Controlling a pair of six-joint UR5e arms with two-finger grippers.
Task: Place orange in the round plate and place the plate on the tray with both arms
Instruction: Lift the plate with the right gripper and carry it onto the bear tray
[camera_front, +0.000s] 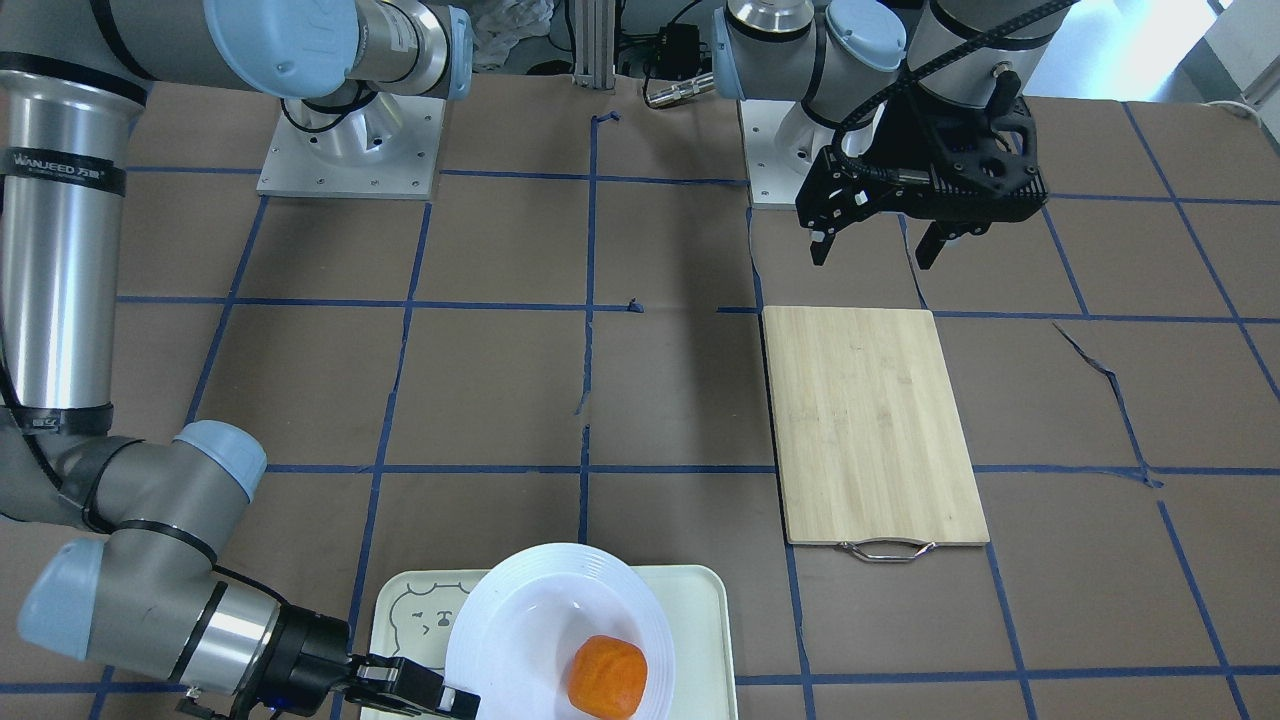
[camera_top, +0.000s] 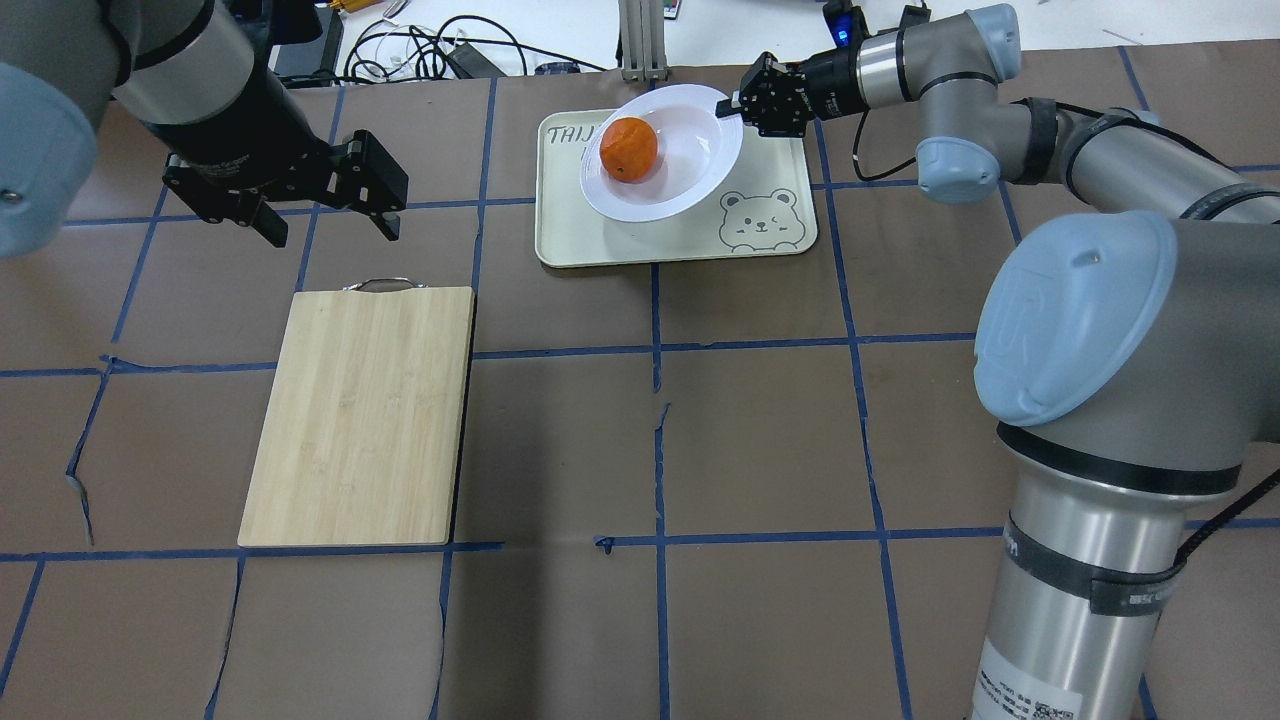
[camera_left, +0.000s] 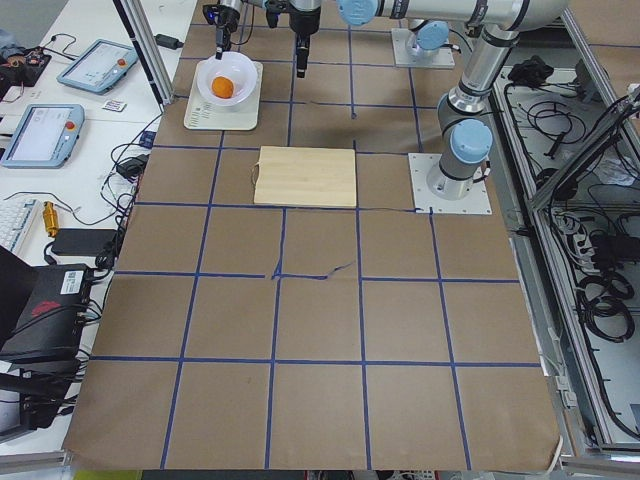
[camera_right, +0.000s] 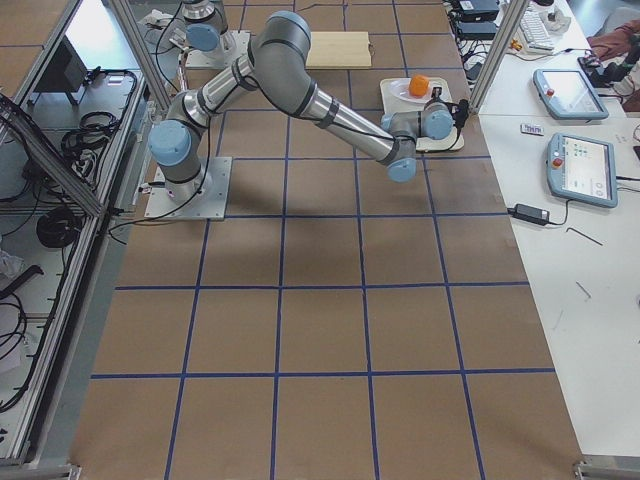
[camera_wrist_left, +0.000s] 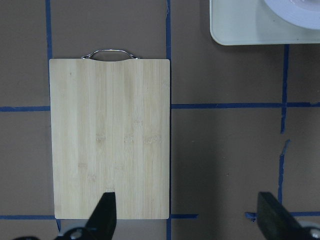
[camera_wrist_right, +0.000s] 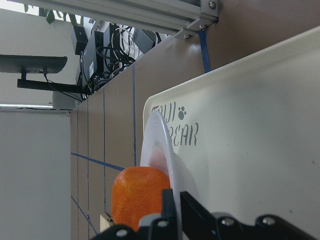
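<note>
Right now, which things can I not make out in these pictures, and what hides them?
- The plate underside: covered by the plate itself from overhead, so I cannot tell if it lies flat on the tray.
- The right gripper: partly cut off by the bottom edge in the front and right wrist views.
- Lettering on the tray: partly behind the plate, overhead.
- The orange in both side views: too small for detail.
</note>
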